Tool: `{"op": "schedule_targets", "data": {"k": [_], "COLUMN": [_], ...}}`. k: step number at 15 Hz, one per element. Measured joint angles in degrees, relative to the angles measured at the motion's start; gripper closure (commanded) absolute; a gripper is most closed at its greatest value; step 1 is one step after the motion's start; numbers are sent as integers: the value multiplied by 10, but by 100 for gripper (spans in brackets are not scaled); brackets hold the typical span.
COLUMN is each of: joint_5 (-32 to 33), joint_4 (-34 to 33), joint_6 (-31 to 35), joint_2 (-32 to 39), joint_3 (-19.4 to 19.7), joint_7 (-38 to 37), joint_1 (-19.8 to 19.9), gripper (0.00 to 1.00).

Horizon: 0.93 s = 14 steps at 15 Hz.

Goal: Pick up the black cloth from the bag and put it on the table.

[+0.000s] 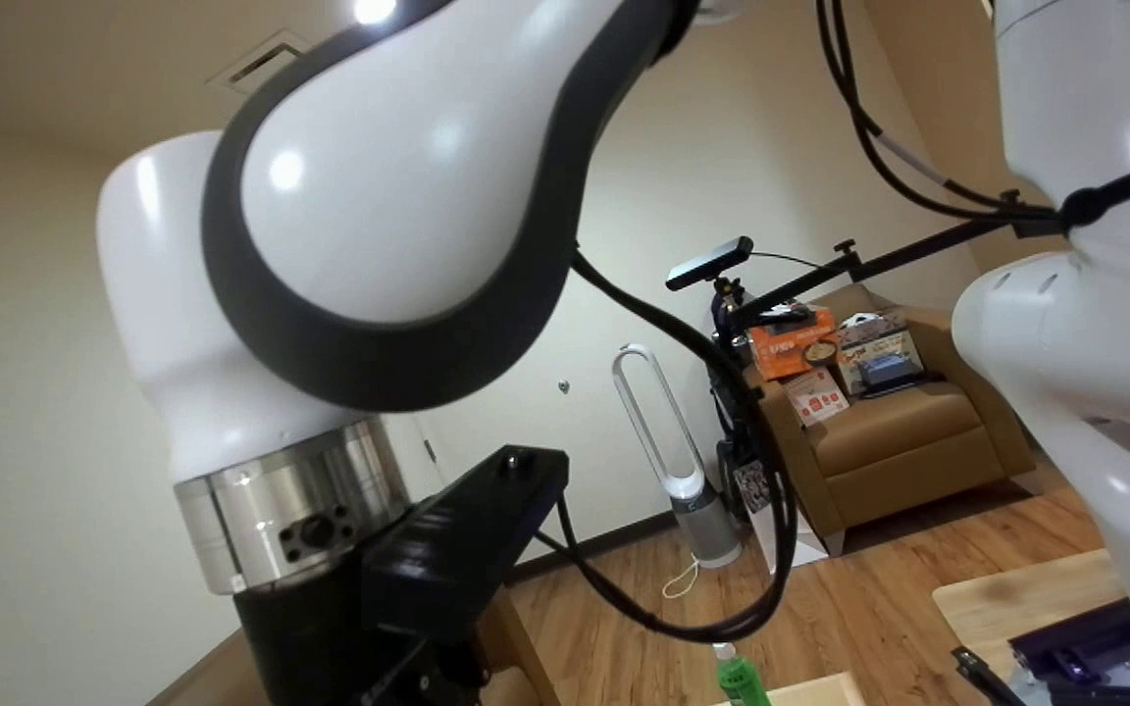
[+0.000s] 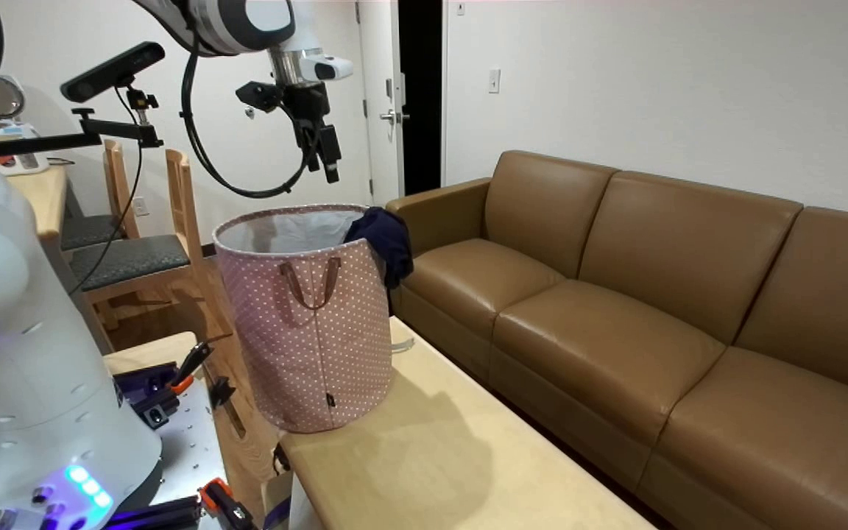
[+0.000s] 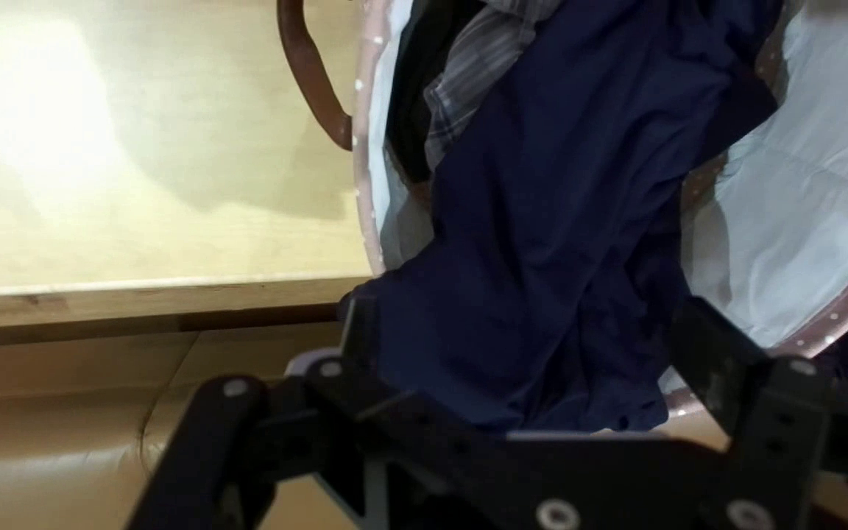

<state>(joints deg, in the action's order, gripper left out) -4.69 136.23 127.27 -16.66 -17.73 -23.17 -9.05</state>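
My gripper hangs at the bag's 12 o'clock in an exterior view, apart from everything below. In the wrist view my blunt black fingers stand wide apart, one between 7 and 8 o'clock and one near 4, holding only air.

Beneath me is the dark cloth, navy to my eye, smooth and loosely creased. It runs through the wrist view from 1 o'clock down to 6, lying inside the bag and spilling over its rim; in an exterior view it droops outside in a soft bunch, between 1 and 2 o'clock on the bag. A strip of truly black fabric also lies within, at 12 o'clock in the wrist view, beside a grey plaid fold. Which piece the task calls black, I cannot tell.

The bag is a tall, round-mouthed drum of pink, white-dotted fabric, with a wrinkled white lining at 2 o'clock and a brown strap handle at 11. It stands upright on the table, a smooth pale wooden slab at 10 o'clock in the wrist view. A seamed, glossy brown sofa sits at 8.
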Motion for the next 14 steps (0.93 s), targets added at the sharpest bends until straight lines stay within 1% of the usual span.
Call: {"op": "schedule_targets", "data": {"k": [5,7,8,10,11,13,14], "joint_5": [0,-7,-18,-50,-63,-69,-62], "joint_4": [-8,-8,-7,-4,-1,0,-2], "joint_6": [0,1,13,64,100,181,218], "joint_2": [11,20,31,64,85,130,154], "joint_3": [2,1,0,0,-2,-8,-11], "joint_7": [0,-25,-35,-54,-68,-111,-139], "joint_1": [-1,-3,-5,-16,-22,-33,-38], "gripper": [0,0,0,0,0,0,0]}}
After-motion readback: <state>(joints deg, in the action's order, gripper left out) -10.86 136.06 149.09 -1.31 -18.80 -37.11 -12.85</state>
